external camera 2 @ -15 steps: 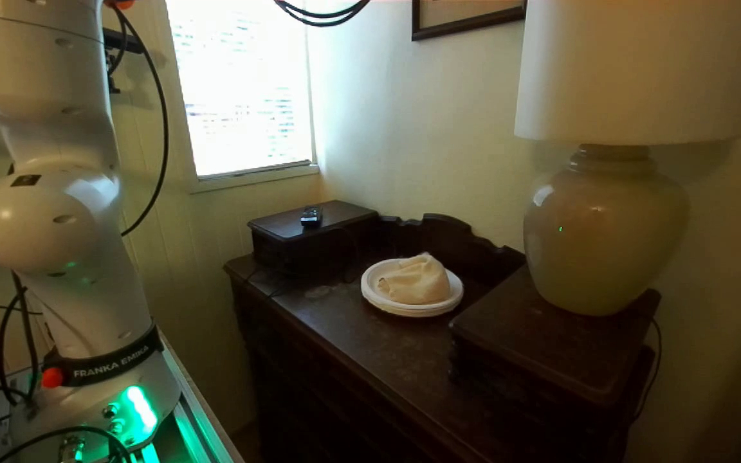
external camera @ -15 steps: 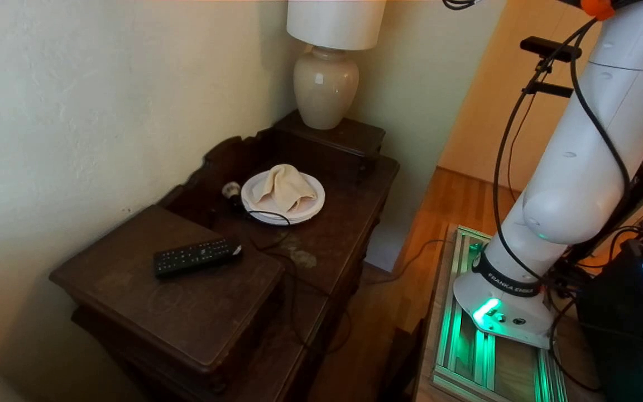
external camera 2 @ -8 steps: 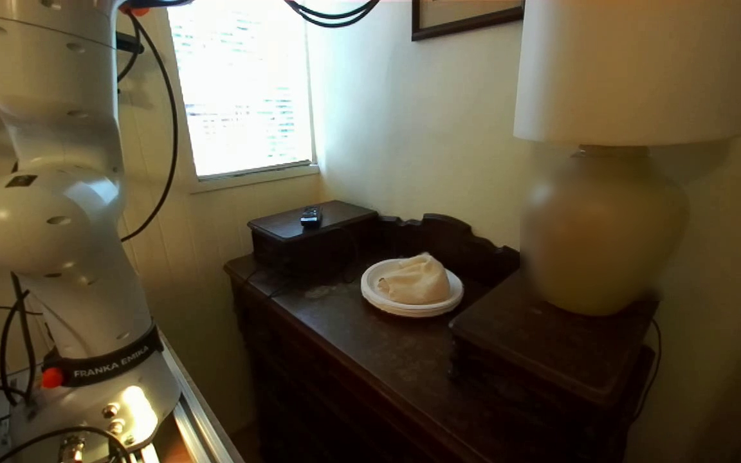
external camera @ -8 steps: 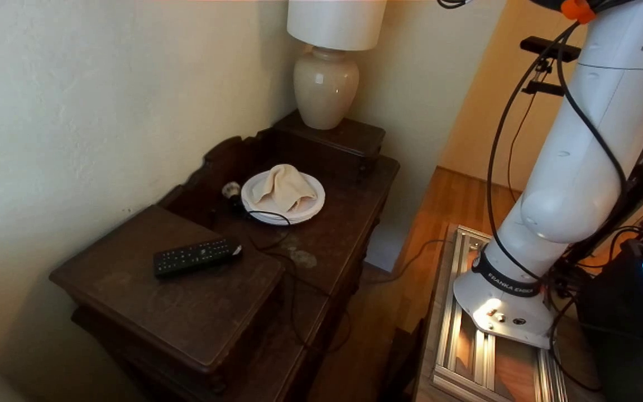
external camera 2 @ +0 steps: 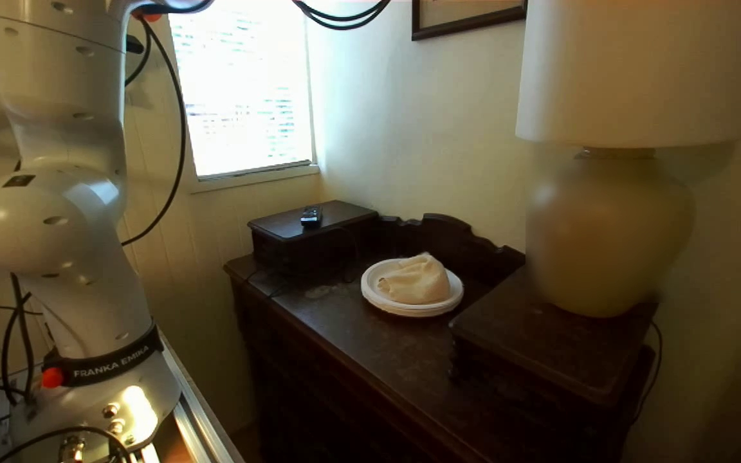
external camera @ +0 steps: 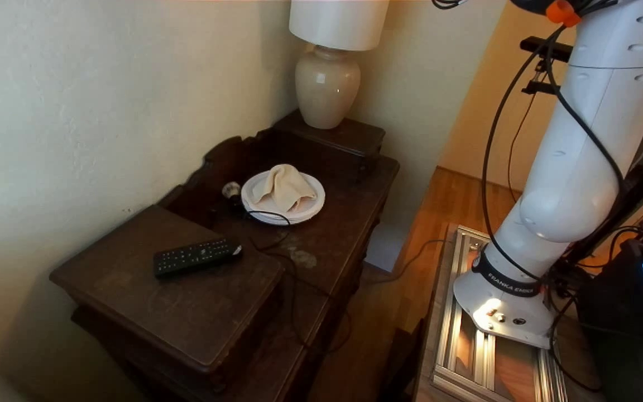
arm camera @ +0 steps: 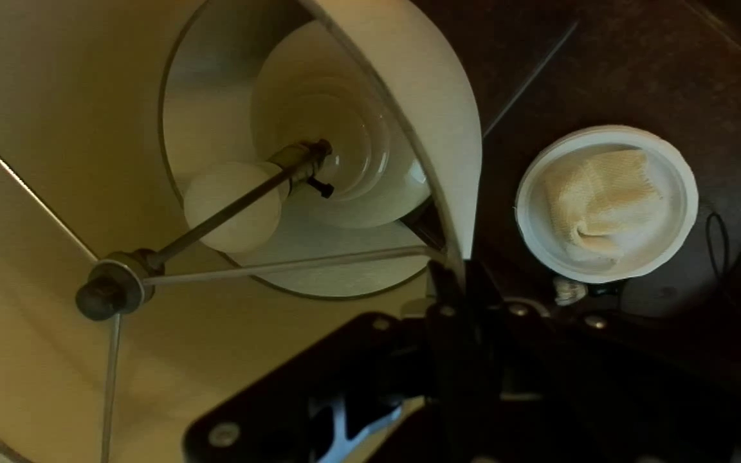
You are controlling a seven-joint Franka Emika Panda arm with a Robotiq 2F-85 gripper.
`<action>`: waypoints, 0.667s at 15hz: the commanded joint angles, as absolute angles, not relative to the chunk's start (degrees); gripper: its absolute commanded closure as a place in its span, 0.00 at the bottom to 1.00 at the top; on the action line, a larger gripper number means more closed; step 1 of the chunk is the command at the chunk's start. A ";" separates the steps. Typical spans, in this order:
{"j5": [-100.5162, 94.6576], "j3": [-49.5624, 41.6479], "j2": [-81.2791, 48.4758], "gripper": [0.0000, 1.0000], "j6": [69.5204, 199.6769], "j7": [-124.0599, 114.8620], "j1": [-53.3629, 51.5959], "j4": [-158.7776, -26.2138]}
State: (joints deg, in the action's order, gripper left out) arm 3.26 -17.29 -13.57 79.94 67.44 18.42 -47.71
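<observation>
Cream lamp (external camera: 328, 72), axis vertical, gripped shade (external camera: 338, 23) uppermost

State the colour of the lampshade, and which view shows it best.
The lampshade is plain off-white; it shows best in an exterior view.

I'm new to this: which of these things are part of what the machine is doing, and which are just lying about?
Part of the work:
lampshade, its rim between the jaws
lamp base, beneath it

Seemingly just lying about:
remote, on a raised end of the dresser
white plate
cream cloth, on the plate
</observation>
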 commanded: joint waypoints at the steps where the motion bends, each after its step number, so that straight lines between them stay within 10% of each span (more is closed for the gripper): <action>1: 5.45 -17.41 -16.02 0.94 76.40 68.81 20.05 -42.25; 10: 4.98 -16.01 -18.32 0.94 72.27 69.01 21.59 -37.12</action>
